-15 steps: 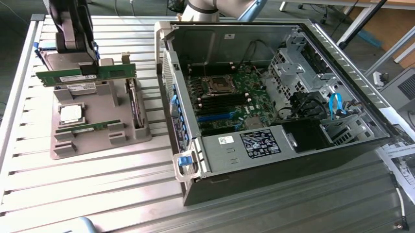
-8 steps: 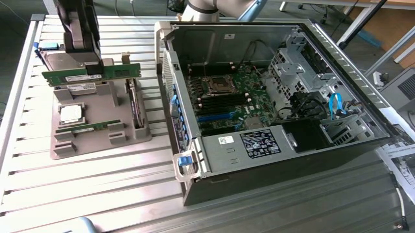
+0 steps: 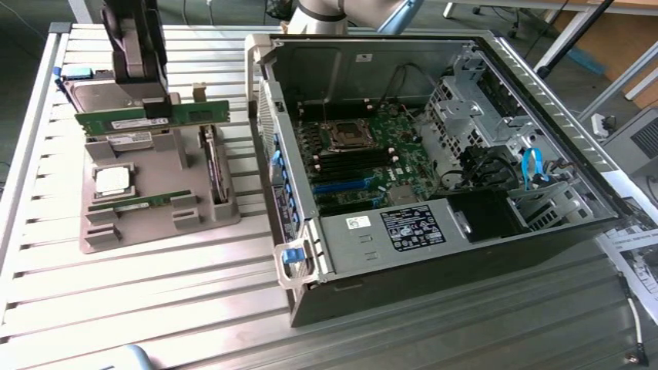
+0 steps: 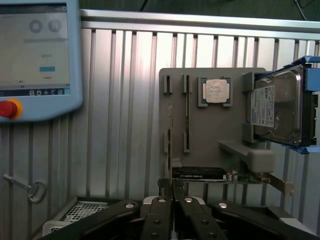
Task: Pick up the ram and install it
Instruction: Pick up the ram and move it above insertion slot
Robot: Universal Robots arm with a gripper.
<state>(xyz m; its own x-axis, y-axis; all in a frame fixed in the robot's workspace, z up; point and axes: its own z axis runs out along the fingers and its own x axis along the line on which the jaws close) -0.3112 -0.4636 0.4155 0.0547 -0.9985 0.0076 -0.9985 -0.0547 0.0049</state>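
Pinching the ram (image 3: 200,112) at its middle between tightly clenched jaws so the thin green stick balances level, the gripper (image 3: 154,114) hangs over the grey parts holder (image 3: 144,231), beside the open computer case (image 3: 308,58) whose motherboard (image 3: 360,146) lies face-up.

- We see a robotics lab or workshop rather than a home.
- The table (image 3: 154,301) is bare ribbed aluminium.
- On it, an open computer case (image 3: 411,262) lies on its side with its motherboard (image 3: 360,154) exposed.
- Beside the case, a grey fixture (image 3: 154,220) holds loose parts, among them a processor chip (image 3: 111,181) and a hard drive (image 4: 280,107).
- A robot's pincer (image 3: 156,114) grips the ram (image 3: 108,122) over that fixture.
- A teach pendant (image 4: 35,55) with a red emergency-stop button (image 4: 9,108) sits on the table.
- Printed sheets (image 3: 632,254) lie at the exterior view's right.
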